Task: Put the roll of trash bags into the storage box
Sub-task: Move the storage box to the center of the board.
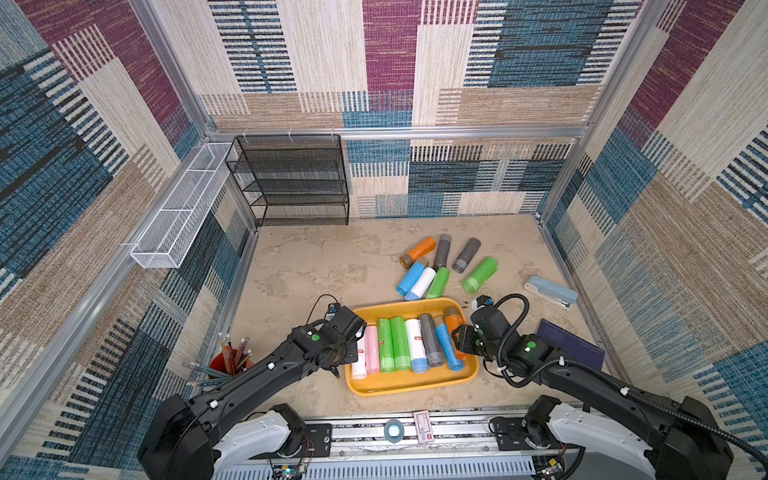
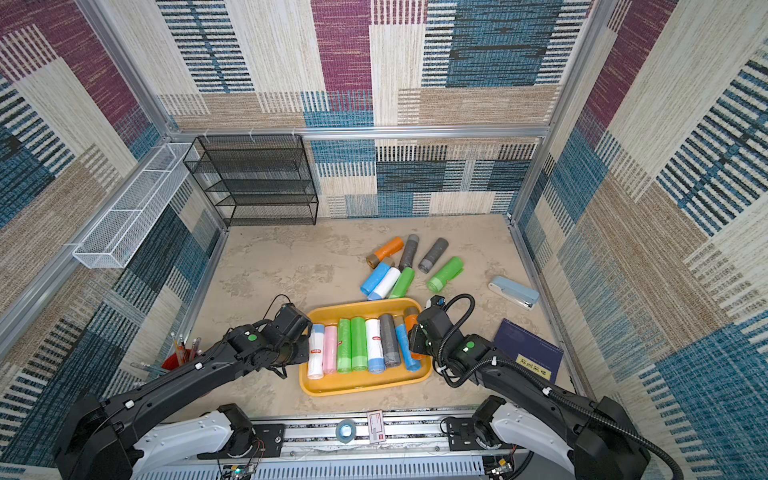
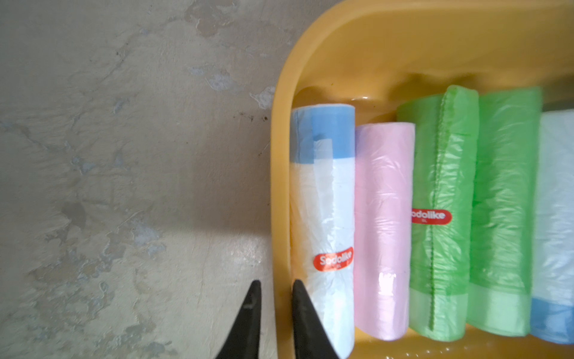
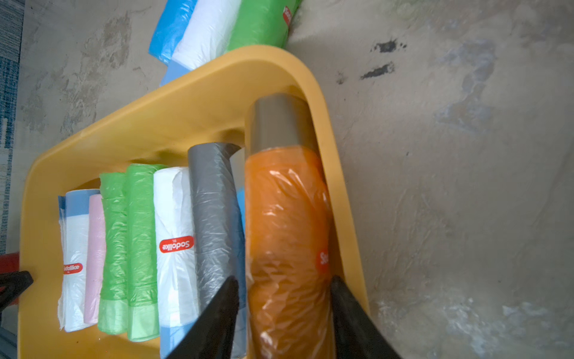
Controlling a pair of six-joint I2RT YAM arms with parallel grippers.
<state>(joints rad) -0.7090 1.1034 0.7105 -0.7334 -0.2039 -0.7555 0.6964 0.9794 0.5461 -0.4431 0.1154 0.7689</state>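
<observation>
The storage box (image 1: 399,388) (image 2: 353,390) is a shallow yellow-orange tray at the table's front middle, holding several rolls side by side. An orange roll of trash bags (image 4: 285,217) (image 1: 454,318) with a grey end lies against the tray's right wall (image 4: 338,174). My right gripper (image 4: 284,279) straddles this roll, and its fingers stand slightly off the wrap, open. My left gripper (image 3: 275,283) straddles the tray's left rim (image 3: 281,155), one finger outside and one inside beside a white and blue roll (image 3: 323,202). Both top views hide the fingertips under the wrists.
Several loose rolls (image 1: 440,266) lie on the table just behind the tray. A pale blue stapler (image 1: 550,292) and a dark blue book (image 1: 571,343) sit at the right. A red pencil cup (image 1: 230,363) stands front left. A black mesh rack (image 1: 291,180) and a white wire basket (image 1: 178,208) are at the back left.
</observation>
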